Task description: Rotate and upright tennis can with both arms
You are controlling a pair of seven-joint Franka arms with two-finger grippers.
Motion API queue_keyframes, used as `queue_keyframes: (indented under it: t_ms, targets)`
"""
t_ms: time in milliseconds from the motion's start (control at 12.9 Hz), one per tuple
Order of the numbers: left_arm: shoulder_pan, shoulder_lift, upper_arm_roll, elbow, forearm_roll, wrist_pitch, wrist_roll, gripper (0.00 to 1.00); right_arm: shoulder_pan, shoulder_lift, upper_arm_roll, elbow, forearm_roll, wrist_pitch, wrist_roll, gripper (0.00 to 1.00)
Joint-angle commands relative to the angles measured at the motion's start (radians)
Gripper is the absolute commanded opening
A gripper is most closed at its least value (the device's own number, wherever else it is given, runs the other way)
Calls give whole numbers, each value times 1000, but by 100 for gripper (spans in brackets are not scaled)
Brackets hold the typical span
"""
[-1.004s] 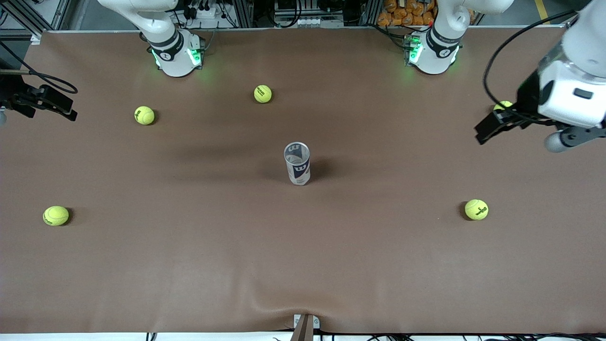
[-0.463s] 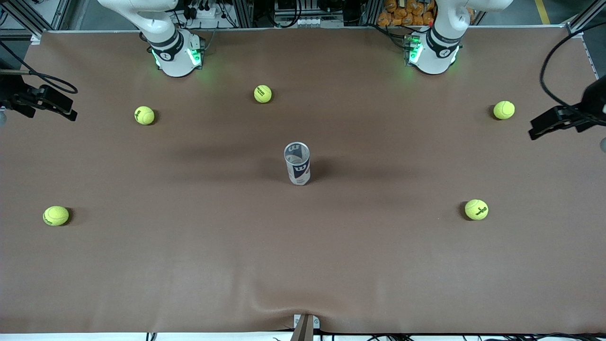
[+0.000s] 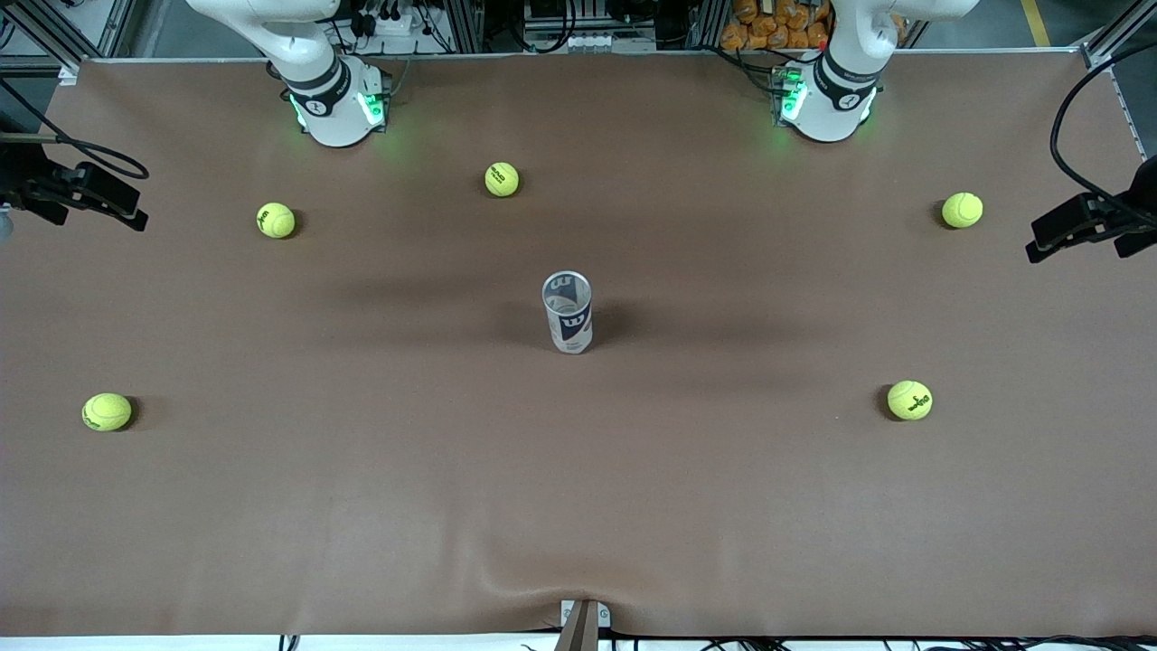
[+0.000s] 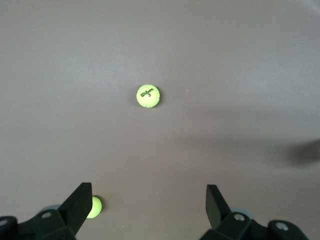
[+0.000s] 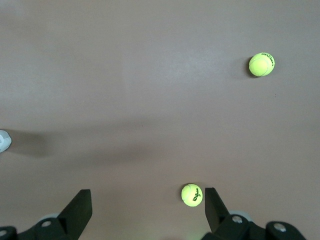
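Even overhead light, soft broad shadows on the table [image 3: 362, 506], wrist views slightly hazy

Clear, navy-labelled tennis can [image 3: 568, 313] stands upright at the table's middle.

- tennis can [image 3: 568, 313]: white/navy label, silver rim
- tennis balls [image 3: 909, 400]: yellow-green, dark logo
- tabletop [image 3: 362, 506]: plain brown
- my hands [image 4: 145, 207]: black

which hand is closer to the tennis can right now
Roughly equal; I cannot tell which. The left hand hangs open over the table edge at its end, the right hand open over the other end, the tennis can midway.
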Motion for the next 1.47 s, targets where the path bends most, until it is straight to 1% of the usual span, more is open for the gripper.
queue_keyframes:
  t_ms: [0, 154, 232, 309, 386, 463, 541, 618, 772, 927, 1004, 1159, 1390]
  targets:
    - [0, -50, -16, -54, 14, 27, 16, 100, 12, 0, -2, 4, -17, -3, 13, 100]
    - [8, -48, -20, -54, 15, 22, 48, 100, 12, 0, -2, 4, -17, -3, 13, 100]
    - [46, -48, -61, -54, 12, 22, 50, 100, 12, 0, -2, 4, -17, -3, 13, 100]
    - [124, -48, -135, -54, 12, 25, 50, 100, 14, 0, -2, 4, -17, -3, 13, 100]
    - [212, -48, -231, -56, 14, 25, 50, 100, 14, 0, -2, 4, -17, -3, 13, 100]
    - [291, -48, -311, -58, 20, 27, 50, 100, 14, 0, -2, 4, -17, -3, 13, 100]
    - [349, -50, -372, -62, 23, 28, 50, 100, 15, 0, -2, 3, -17, -5, 13, 100]
    - [371, -54, -396, -68, 23, 28, 49, 100, 20, 0, -2, 4, -17, -5, 13, 100]
    - [362, -64, -395, -73, 23, 28, 46, 100, 20, 0, -2, 3, -17, -5, 13, 100]
    - [347, -96, -361, -105, 24, 27, 44, 100, 20, 0, -2, 3, -17, -5, 13, 100]
    - [347, -114, -359, -125, 24, 28, 42, 100, 20, 2, -2, 3, -17, -5, 13, 100]
    - [336, -119, -353, -131, 24, 25, 45, 100, 20, 2, -2, 3, -17, -5, 13, 100]
    - [331, -156, -355, -154, 26, 15, 33, 100, 20, 2, -2, 3, -17, -5, 13, 100]
